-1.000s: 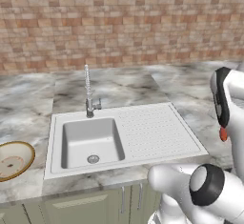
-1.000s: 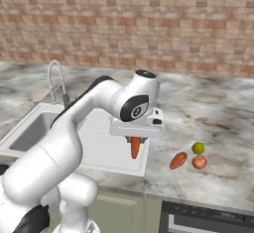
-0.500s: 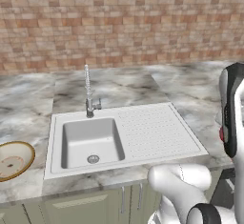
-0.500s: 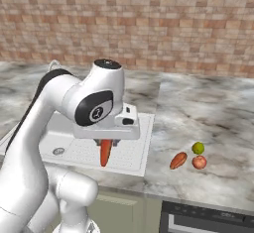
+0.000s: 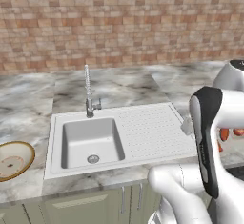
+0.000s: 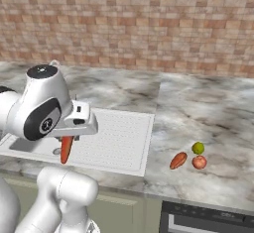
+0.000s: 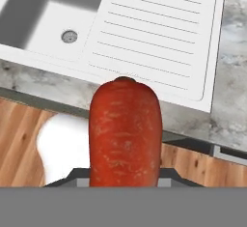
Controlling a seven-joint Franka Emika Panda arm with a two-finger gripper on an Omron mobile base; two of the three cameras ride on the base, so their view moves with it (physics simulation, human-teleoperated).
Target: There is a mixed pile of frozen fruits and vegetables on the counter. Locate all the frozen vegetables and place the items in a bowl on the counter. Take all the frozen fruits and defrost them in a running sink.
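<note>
**While the carrot rides high, the bowl waits far off to the left**

With the long carrot-like piece (image 6: 66, 148) hanging point-down from the gripper (image 6: 69, 137), the vegetable run is on. The jaws pinch its thick end, and in the hand view the carrot (image 7: 124, 132) stands between them, over the front edge of the sink (image 7: 144, 33) and the worktop (image 7: 231, 100). It hangs clear of everything, touching neither drainboard nor stone.

So the step in hand, by my reading, is the carry: one vegetable up, heading for the bowl (image 5: 27, 147). That bowl sits on the worktop at the far left of the left base view, past the deep basin, well apart from the gripper.

Back on the right, the rest of the pile lies untouched on the stone: the stubby orange-red piece (image 6: 178, 160), the yellow-green ball (image 6: 198, 147) and the red-orange ball (image 6: 199, 162), the two balls close together and the stub just beside them.

Next up, I'd say, is a long swing left across the whole sink, keeping the carrot high enough to clear the spring-neck faucet (image 5: 87, 90), then a lowering over the bowl's cream inside before the jaws part
</note>
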